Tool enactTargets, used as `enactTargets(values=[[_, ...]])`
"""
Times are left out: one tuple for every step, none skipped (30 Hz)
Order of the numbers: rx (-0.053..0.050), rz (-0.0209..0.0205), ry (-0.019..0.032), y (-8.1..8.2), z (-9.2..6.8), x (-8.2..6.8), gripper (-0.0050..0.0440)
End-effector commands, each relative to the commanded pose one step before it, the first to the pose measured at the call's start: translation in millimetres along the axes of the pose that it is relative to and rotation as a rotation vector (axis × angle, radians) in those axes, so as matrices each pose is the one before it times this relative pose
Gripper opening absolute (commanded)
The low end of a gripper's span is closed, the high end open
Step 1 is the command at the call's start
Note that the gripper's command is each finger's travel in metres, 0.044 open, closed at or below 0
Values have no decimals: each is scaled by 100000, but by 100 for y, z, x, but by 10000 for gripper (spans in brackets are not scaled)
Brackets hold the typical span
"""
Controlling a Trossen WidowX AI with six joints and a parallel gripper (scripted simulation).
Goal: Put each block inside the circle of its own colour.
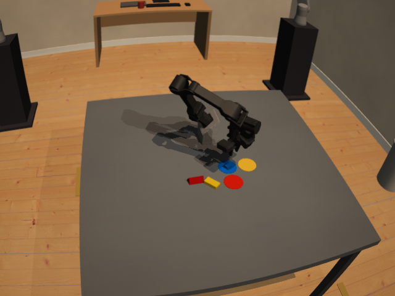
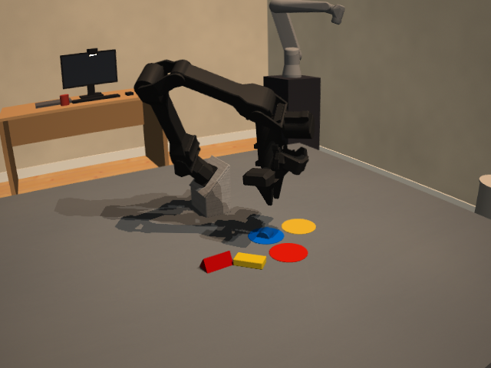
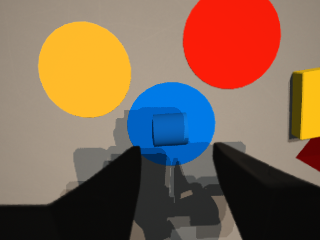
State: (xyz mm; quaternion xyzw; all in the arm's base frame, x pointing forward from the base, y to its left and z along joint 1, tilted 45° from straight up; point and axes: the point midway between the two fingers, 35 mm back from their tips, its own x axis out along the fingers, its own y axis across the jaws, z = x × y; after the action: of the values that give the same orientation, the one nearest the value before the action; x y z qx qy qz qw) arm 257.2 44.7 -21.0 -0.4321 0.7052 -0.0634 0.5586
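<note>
A small blue block [image 3: 169, 129] lies inside the blue circle, also seen in the top view [image 1: 228, 166] and in the exterior view [image 2: 263, 234]. My gripper [image 2: 269, 195] hangs above and a little behind the blue circle, open and empty; its two fingers frame the circle in the wrist view [image 3: 175, 160]. A red wedge block [image 1: 195, 179] and a yellow flat block [image 1: 212, 182] lie side by side on the table, left of the red circle [image 1: 233, 181]. The yellow circle [image 1: 247, 164] is right of the blue one.
The arm's base [image 2: 209, 194] stands behind the circles on the grey table. Black pedestals stand on the floor at the back right [image 1: 293, 57] and left [image 1: 12, 82]. A wooden desk [image 1: 149, 19] stands by the far wall.
</note>
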Motion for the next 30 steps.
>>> enactTargets(values=[[653, 149, 1808, -199, -457, -3063, 195], [-921, -265, 1382, -44, -389, -391, 195], [-259, -108, 438, -8, -171, -346, 195], [-2, -14, 24, 4, -26, -104, 195], [-491, -138, 713, 121, 5, 174, 195], [-25, -7, 36, 6, 0, 9, 195], [0, 0, 0, 0, 0, 0, 195], [0, 0, 0, 0, 0, 0, 195], [2, -12, -1, -2, 0, 1, 195], [126, -93, 69, -58, -2, 30, 195], [62, -56, 32, -30, -1, 15, 195], [-832, -233, 660, 63, -212, 220, 195], [0, 0, 0, 0, 0, 0, 195], [0, 0, 0, 0, 0, 0, 195], [0, 0, 0, 0, 0, 0, 195], [0, 0, 0, 0, 0, 0, 195], [0, 0, 0, 0, 0, 0, 195], [0, 0, 0, 0, 0, 0, 195], [0, 0, 0, 0, 0, 0, 195], [0, 0, 0, 0, 0, 0, 195], [0, 0, 0, 0, 0, 0, 195], [0, 0, 0, 0, 0, 0, 195], [0, 0, 0, 0, 0, 0, 195], [0, 0, 0, 0, 0, 0, 195], [0, 0, 0, 0, 0, 0, 195], [0, 0, 0, 0, 0, 0, 195], [0, 0, 0, 0, 0, 0, 195], [0, 0, 0, 0, 0, 0, 195], [0, 0, 0, 0, 0, 0, 195], [0, 0, 0, 0, 0, 0, 195]])
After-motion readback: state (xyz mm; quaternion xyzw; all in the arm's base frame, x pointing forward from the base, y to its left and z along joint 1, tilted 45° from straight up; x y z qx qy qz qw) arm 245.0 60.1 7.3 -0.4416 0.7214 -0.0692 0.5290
